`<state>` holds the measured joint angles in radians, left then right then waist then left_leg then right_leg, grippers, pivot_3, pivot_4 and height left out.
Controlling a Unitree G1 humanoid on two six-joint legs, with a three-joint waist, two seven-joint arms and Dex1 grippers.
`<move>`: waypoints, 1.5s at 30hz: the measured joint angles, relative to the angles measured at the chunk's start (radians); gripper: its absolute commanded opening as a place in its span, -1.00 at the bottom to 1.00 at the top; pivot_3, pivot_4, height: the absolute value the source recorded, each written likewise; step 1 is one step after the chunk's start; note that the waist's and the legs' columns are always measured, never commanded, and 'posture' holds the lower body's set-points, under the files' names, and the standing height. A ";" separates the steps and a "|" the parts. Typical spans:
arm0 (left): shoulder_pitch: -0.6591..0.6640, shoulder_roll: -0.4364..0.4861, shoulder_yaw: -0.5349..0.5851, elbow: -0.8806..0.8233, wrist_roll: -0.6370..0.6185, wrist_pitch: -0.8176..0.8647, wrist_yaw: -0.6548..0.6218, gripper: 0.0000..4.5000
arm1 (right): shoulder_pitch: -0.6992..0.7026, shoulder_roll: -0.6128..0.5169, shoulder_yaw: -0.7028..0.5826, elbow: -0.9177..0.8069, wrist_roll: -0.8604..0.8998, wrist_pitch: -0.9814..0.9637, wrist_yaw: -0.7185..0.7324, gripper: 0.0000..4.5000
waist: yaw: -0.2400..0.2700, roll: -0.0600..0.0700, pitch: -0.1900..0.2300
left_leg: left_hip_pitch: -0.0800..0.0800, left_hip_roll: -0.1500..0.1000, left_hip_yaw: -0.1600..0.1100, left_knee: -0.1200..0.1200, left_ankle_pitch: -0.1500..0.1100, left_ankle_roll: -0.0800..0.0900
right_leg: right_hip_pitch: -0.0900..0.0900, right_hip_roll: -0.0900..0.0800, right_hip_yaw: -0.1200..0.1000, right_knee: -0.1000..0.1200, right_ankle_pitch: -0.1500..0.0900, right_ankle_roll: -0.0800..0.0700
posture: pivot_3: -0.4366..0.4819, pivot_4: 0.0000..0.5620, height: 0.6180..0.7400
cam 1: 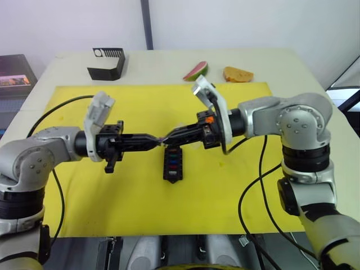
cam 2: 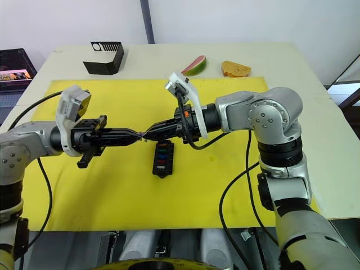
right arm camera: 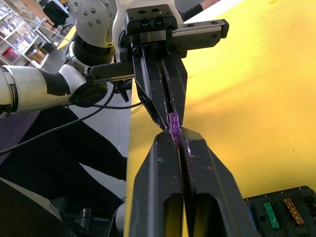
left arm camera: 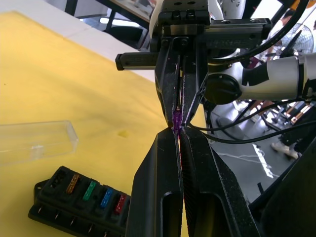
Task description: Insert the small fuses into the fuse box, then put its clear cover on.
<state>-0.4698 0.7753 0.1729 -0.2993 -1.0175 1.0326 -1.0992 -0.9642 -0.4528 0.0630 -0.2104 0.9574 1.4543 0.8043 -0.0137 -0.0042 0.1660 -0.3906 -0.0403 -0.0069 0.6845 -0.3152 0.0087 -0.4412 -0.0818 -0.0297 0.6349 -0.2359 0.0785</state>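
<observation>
My left gripper and right gripper meet tip to tip in the air just above the far end of the fuse box. A small purple fuse is pinched where the two pairs of fingers touch, and both grippers are shut on it. The black fuse box lies on the yellow mat with orange, green, blue and red fuses in one row of its slots. Beside the box the clear cover rests flat on the mat.
A black slotted stand sits at the table's far left. A watermelon slice and a piece of bread lie past the mat's far edge. Cables hang from both arms.
</observation>
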 measured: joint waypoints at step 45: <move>0.071 -0.042 -0.341 0.268 0.725 -0.826 -0.122 0.97 | 0.006 -0.070 0.483 0.319 -0.808 -0.915 0.390 -1.00 | 0.001 0.000 0.000 | -0.001 0.000 0.001 0.000 0.000 0.000 | -0.001 0.001 0.000 0.000 0.000 0.000 | -0.05 -0.47 1.00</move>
<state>-0.3985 0.7333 -0.1683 -0.0315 -0.2924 0.2067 -1.2212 -0.9583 -0.5227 0.5457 0.1089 0.1491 0.5394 1.1938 -0.0128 -0.0042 0.1663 -0.3915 -0.0405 -0.0059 0.6846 -0.3152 0.0089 -0.4421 -0.0810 -0.0300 0.6344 -0.2359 0.0787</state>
